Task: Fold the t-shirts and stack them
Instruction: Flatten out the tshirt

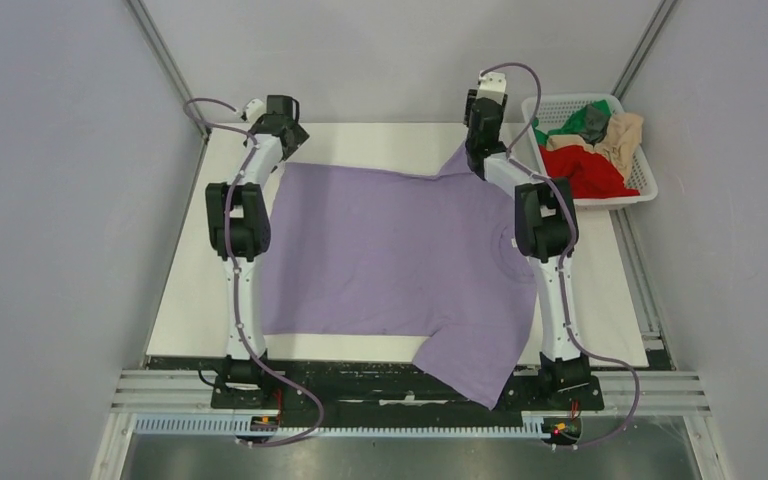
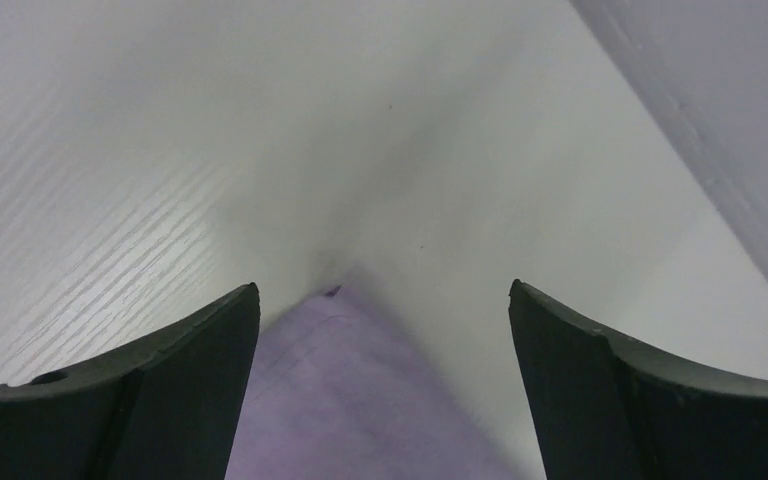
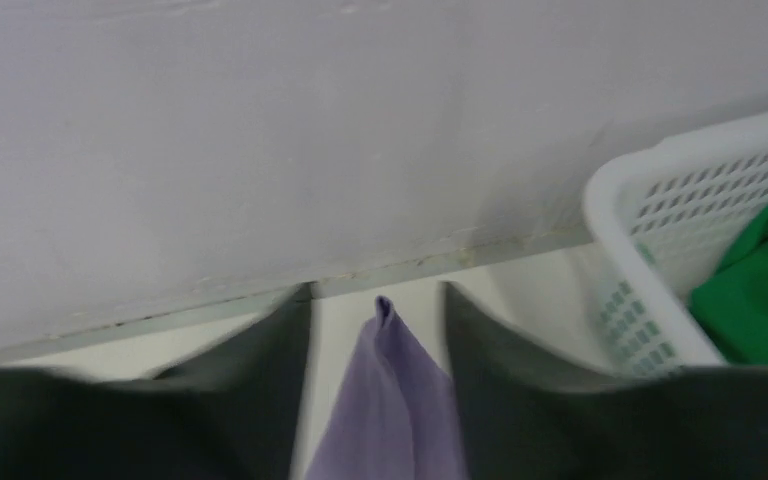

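Observation:
A lavender t-shirt (image 1: 390, 250) lies spread flat on the white table (image 1: 190, 290), one sleeve hanging over the near edge. My left gripper (image 1: 290, 138) is at the shirt's far left corner. In the left wrist view it (image 2: 383, 300) is wide open, and the cloth corner (image 2: 350, 400) lies on the table between the fingers, touching neither. My right gripper (image 1: 478, 158) is at the far right sleeve. Its blurred fingers (image 3: 377, 300) stand apart around an upright peak of lavender cloth (image 3: 390, 410).
A white lattice basket (image 1: 640, 165) at the far right holds a red shirt (image 1: 585, 170), a green one (image 1: 588, 120) and a beige one (image 1: 622, 135). Its wall (image 3: 620, 260) is close to the right fingers. Walls enclose the table on three sides.

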You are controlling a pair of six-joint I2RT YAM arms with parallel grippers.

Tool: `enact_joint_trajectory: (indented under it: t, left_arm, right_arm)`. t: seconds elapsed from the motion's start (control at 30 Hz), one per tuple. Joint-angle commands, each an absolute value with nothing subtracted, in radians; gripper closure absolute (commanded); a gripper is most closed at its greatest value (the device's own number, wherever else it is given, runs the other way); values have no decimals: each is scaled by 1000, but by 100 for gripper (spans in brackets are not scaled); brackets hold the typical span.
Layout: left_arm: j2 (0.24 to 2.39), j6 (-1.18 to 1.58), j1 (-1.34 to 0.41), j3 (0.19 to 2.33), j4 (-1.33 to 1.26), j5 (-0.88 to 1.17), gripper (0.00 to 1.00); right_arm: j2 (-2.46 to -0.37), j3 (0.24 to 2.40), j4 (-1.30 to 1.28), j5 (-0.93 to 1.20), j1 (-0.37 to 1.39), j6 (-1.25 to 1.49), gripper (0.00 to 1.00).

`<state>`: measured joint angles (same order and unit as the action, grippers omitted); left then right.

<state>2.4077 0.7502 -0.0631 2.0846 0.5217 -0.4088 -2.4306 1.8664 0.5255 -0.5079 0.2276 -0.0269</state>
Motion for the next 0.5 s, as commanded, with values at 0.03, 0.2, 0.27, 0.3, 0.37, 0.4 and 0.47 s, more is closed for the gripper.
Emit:
enact_joint_trajectory:
  t: [0.03, 0.2, 0.27, 0.3, 0.37, 0.4, 0.47]
  left_arm:
    - [2408, 824, -24, 2267, 606, -342, 0]
    - [2279, 810, -36, 2187, 606, -241, 0]
    - [2211, 793, -57, 2095, 604, -216, 0]
    - [2173, 784, -71, 2043, 604, -206, 0]
    - [2099, 763, -102, 1912, 592, -179, 0]
    - [2068, 754, -121, 1849, 576, -165, 0]
    - [1997, 738, -150, 1698, 516, -126, 0]
  right_arm:
    - [-2427, 2014, 291, -402, 180, 105, 15]
    - [-2193, 1765, 235, -158, 153, 188, 2]
    - [-2100, 1638, 209, -90, 153, 209, 2]
    - [-2056, 1583, 202, -43, 153, 216, 2]
    - [-1990, 1475, 185, 22, 153, 242, 2]
    - [-1961, 1424, 179, 52, 154, 255, 2]
    - [-1928, 1348, 166, 88, 155, 280, 2]
